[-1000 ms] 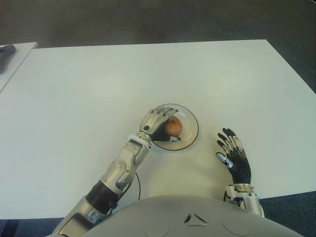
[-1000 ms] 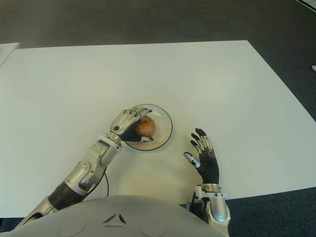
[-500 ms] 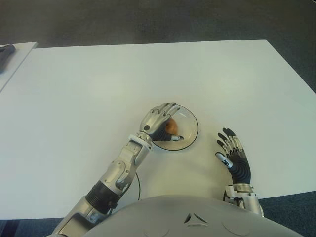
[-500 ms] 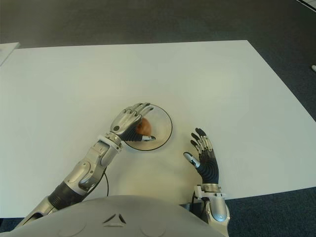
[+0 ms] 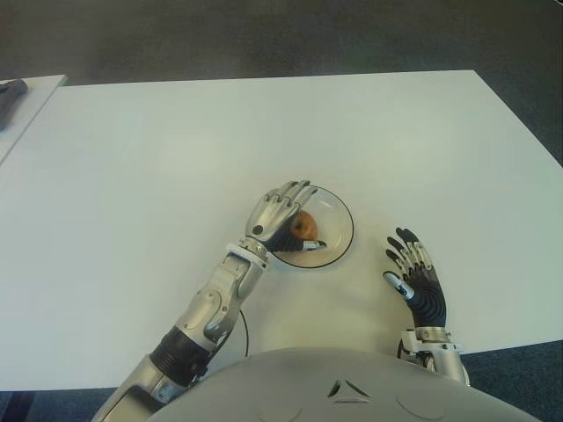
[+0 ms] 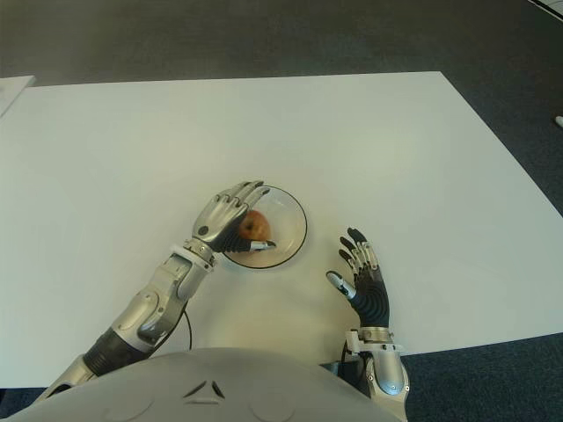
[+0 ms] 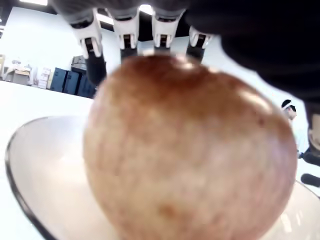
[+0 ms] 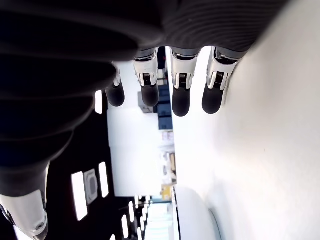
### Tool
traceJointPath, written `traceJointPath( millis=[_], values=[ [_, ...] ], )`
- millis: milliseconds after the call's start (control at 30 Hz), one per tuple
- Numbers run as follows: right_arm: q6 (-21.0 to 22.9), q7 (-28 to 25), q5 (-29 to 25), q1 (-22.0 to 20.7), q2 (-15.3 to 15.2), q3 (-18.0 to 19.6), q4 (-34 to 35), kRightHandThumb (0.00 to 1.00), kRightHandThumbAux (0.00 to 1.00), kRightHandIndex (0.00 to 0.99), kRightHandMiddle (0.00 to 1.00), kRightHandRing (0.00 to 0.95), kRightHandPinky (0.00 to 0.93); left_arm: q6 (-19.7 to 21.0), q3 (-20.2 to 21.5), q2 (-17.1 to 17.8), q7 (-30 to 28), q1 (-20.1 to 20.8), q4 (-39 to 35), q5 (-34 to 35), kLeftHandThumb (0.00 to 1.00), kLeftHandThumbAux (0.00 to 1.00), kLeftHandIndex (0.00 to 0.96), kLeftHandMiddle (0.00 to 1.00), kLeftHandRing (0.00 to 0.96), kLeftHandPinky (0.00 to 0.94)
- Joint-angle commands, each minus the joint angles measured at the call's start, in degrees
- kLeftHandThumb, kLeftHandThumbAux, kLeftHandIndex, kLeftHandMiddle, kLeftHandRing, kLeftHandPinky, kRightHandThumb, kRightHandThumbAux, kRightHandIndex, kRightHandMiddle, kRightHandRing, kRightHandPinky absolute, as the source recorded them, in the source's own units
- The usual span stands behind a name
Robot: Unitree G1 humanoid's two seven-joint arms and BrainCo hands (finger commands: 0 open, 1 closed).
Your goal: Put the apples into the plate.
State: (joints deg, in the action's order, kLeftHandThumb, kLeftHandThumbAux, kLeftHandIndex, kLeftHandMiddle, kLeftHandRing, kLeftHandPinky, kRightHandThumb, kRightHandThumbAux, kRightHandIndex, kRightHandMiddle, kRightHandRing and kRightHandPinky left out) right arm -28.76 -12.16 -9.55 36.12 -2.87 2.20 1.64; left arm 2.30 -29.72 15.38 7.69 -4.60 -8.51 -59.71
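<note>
The left hand point(image 5: 280, 214) is opening its fingers, releasing the apple point(image 5: 305, 227) now sitting in the plate point(image 5: 339, 236); placement is looking complete. The right hand point(image 5: 417, 283) is idling open, right of plate.

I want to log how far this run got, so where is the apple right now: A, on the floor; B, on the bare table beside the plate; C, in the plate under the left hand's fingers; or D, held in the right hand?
C: the apple sits inside the plate, with the left hand arched over it; the right hand is empty, to the plate's right.
</note>
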Motion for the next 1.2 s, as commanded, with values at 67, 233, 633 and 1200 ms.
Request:
traceJointPath(
  millis=[67,233,633,1200],
  values=[
    [1.28,-1.48,-1.10,1.67,0.02,-0.39,-2.80,0.231,0.636,0.057,0.097,0.109,0.153,-0.07,3.11,-1.39,3.29,-3.32,-2.08,4.04,0.203,0.350,0.072,0.065,0.112,0.244],
    [1.34,-2.05,-1.58,1.37,-0.23,-0.05,-3.25,0.236,0.634,0.067,0.102,0.112,0.162,-1.06,6.09,-2.15,5.08,-7.90,-6.40,8.51,0.207,0.358,0.078,0.079,0.120,0.215],
    [0.97,-3.35,-2.34,-0.06,-0.54,0.74,-4.50,0.261,0.643,0.086,0.108,0.114,0.150,-1.69,12.24,-7.71,6.31,-23.49,-18.52,22.31,0.188,0.463,0.102,0.136,0.164,0.228],
    [1.18,-4.16,-2.23,-1.20,-1.15,1.06,-4.54,0.246,0.661,0.067,0.087,0.089,0.116,-16.09,20.22,-15.42,9.44,-35.56,-10.69,44.86,0.130,0.566,0.125,0.181,0.182,0.219]
  ],
)
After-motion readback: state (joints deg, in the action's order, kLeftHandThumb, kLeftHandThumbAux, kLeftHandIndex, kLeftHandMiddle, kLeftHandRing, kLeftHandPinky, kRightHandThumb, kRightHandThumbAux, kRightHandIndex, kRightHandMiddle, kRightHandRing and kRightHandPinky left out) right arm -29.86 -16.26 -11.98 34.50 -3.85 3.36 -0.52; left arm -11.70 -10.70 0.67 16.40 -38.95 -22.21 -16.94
